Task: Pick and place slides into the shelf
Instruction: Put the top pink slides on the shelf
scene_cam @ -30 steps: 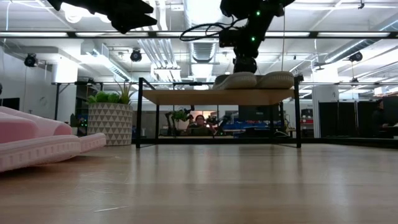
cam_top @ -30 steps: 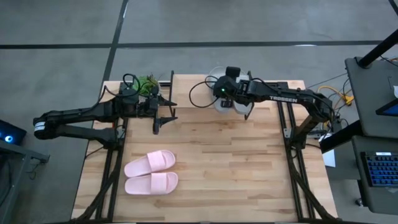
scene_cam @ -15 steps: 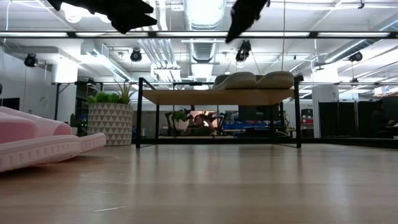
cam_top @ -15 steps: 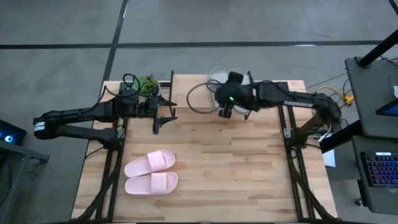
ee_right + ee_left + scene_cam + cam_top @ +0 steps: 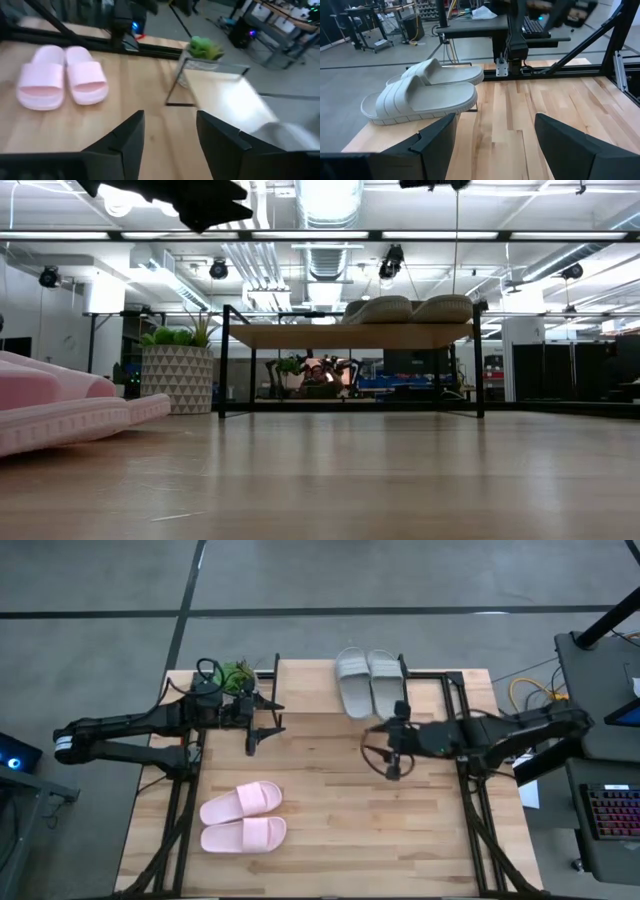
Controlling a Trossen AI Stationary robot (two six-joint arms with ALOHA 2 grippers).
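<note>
The grey-beige pair of slides (image 5: 365,680) lies side by side, soles down, on the right part of the shelf (image 5: 305,685) at the table's far edge; in the low view the pair (image 5: 405,308) sits on the plank (image 5: 300,336). The pink pair (image 5: 243,818) rests on the tabletop near the left front. My right gripper (image 5: 392,752) hovers open over the table just in front of the shelf; its wrist view faces the pink pair (image 5: 60,80). My left gripper (image 5: 268,725) waits open at the shelf's left end, looking at the grey-beige pair (image 5: 425,92).
A potted plant (image 5: 237,673) stands at the shelf's left end, behind my left gripper. Black frame rails (image 5: 465,770) run along both table sides. Bare tabletop (image 5: 350,830) lies between the pink pair and the right rail. A person shows far off under the shelf (image 5: 322,372).
My right gripper has drawn back from the grey-beige pair on the shelf toward the table's near edge and right, rising out of the top of the low view and turning toward the table's left. The grey-beige pair stays on the shelf.
</note>
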